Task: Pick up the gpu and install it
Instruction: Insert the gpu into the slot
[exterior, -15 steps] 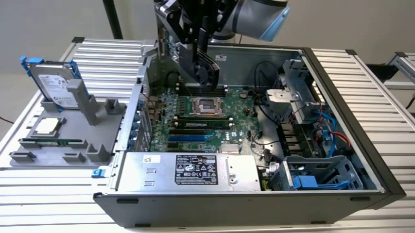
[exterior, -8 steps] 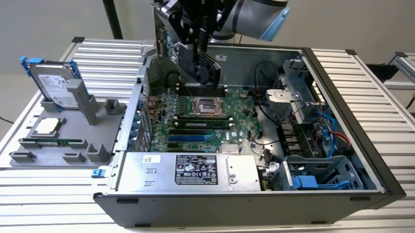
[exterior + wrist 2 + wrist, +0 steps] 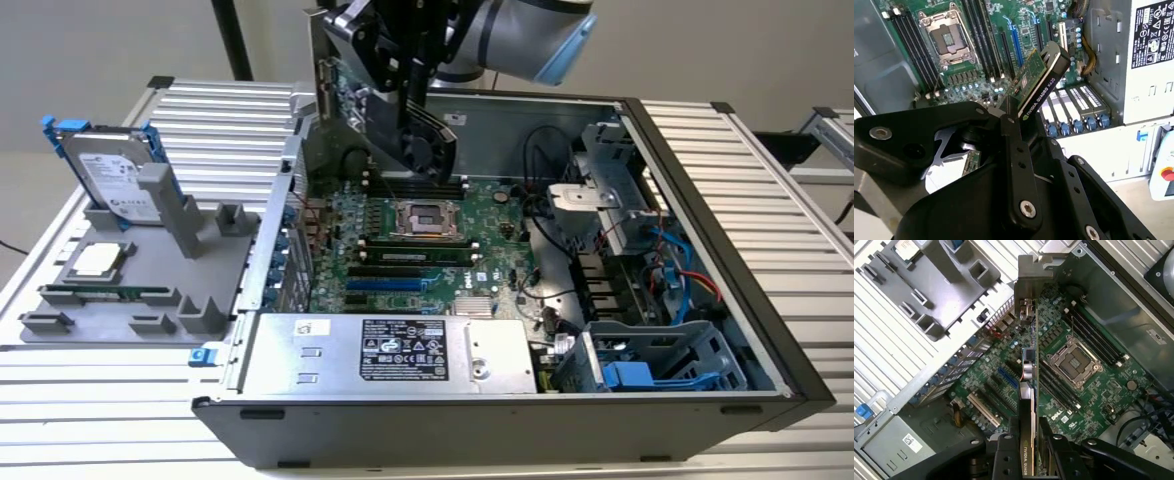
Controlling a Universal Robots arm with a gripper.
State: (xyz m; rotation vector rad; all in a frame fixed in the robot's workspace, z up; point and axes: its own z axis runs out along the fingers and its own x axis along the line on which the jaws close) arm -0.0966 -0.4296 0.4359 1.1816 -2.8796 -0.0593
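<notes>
On the bench (image 3: 107,400), near the exterior view's left edge, a grey holder (image 3: 80,300) carries a hard drive (image 3: 114,175) standing upright in its blue frame, its white label facing the camera. A square processor chip (image 3: 96,260) and a memory stick (image 3: 107,294) lie flat nearer the holder's front edge. To the right, the open computer case (image 3: 400,430) lies on its side. A power supply (image 3: 387,355) runs along its front wall and bears a black-and-white printed label. Behind it the motherboard (image 3: 400,250) shows its open processor socket (image 3: 430,217). Over the motherboard's far edge, clear of the slots, hangs the gpu (image 3: 400,125), tilted, with its silver bracket toward the case's left wall. The gripper (image 3: 1029,440) has its fingers (image 3: 1004,455) closed tight on the card's two faces. In the second wrist view the gpu's (image 3: 1041,82) black edge carries white lettering. At the case's right front corner sits a drive cage (image 3: 627,375) with blue parts.
</notes>
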